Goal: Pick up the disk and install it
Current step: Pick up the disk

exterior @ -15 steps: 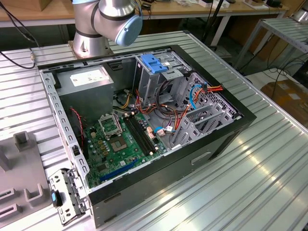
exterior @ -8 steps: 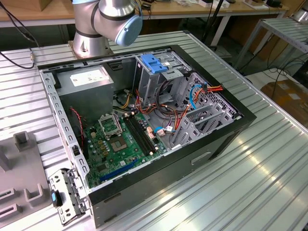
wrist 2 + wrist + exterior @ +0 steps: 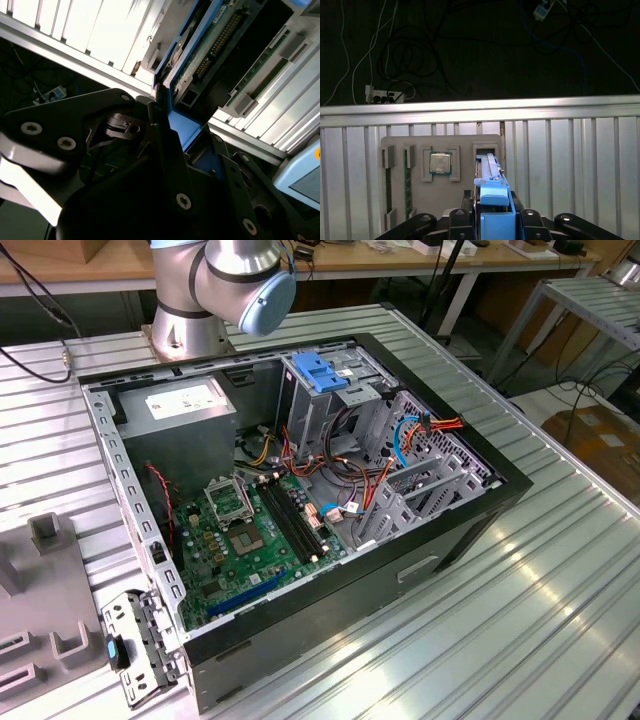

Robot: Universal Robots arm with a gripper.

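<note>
Gripper [image 3: 492, 214] closed on the disk [image 3: 490, 167], jaws drawn in against its two flat sides near the end with the blue plastic rail; disk held edge-on, its far end reaching to the open slot of the grey tray [image 3: 465, 145]; cannot tell whether that end is clear of the slot or seated in it. In the second wrist view the gripper [image 3: 175, 131] pinches the same blue end, and the disk [image 3: 210, 45] shows a green circuit-board face with a row of connector pins. Tray lies on the ribbed metal table [image 3: 570, 165]; beside the slot sits a processor chip [image 3: 440, 163] in its own pocket, and further over, memory sticks [image 3: 408, 185] stand in narrow grooves; a power strip [image 3: 382, 95] with cables lies on the dark floor beyond the table edge. Exterior view: arm [image 3: 235, 275] base at the table's far side; open computer case [image 3: 440, 550] lying flat, with power-supply box [image 3: 185, 415], motherboard [image 3: 250, 540], and a blue bracket [image 3: 318, 372] atop the drive cage [image 3: 330, 415]; the tray [image 3: 50, 590] at the exterior view's left, well apart from the drive cage.
</note>
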